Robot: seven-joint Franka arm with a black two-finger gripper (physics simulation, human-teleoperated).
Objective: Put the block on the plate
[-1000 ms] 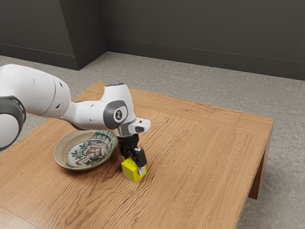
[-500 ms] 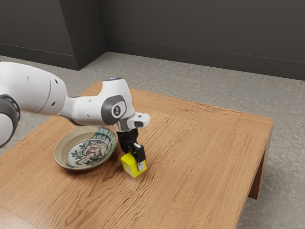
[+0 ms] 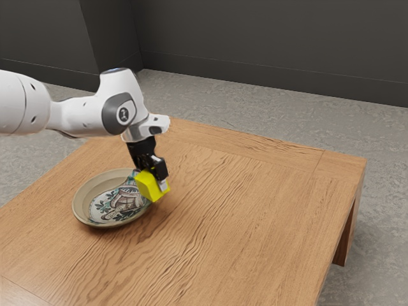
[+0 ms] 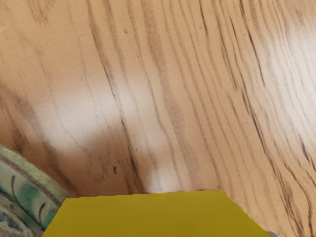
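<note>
As the hand (image 3: 152, 182) slants downward near the plate (image 3: 78, 203), it clamps the yellow block (image 3: 147, 185).

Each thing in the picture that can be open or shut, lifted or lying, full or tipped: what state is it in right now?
Gripper: shut on the block, raised above the table.
Yellow block: held in the air, tilted.
Plate: face up, resting on the table.

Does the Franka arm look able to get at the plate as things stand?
Probably yes: the hand holds the yellow block raised off the table, close to the plate, with no visible obstacle between them.
</note>
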